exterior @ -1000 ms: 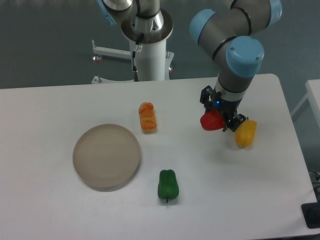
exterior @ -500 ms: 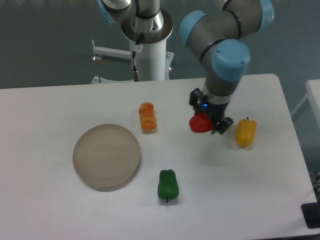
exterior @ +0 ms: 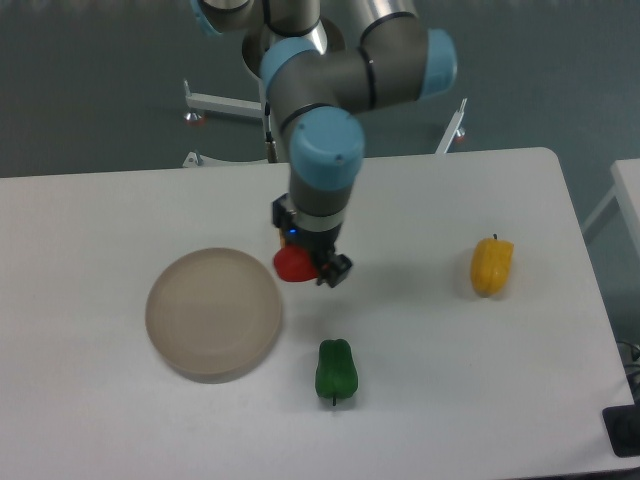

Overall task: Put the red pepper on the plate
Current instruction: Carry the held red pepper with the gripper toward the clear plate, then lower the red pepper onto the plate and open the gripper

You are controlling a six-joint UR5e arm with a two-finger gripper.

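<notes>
The end effector point(exterior: 306, 262) is clamped on the red pepper point(exterior: 293, 264), one finger on each side of the fruit. The red pepper is carried clear of the table point(exterior: 420, 380), just beside the right-hand rim of the plate point(exterior: 212, 313) and not over its centre. Whether any part of the pepper overlaps the rim cannot be told from this angle. The plate lies flat on the left half of the table.

The arm point(exterior: 325, 130) reaches down from the base mount at the rear edge of the table, with the wrist section pointing roughly straight down above the pepper. A small blue indicator light shows on the end effector body.

Other items on the table:
- The green pepper point(exterior: 336, 370) lies near the front, below the end effector and apart from the plate.
- The yellow pepper point(exterior: 491, 265) lies on the right side, well apart from the end effector.

The orange pepper is probably hidden behind the arm; it is not distinguishable here.
</notes>
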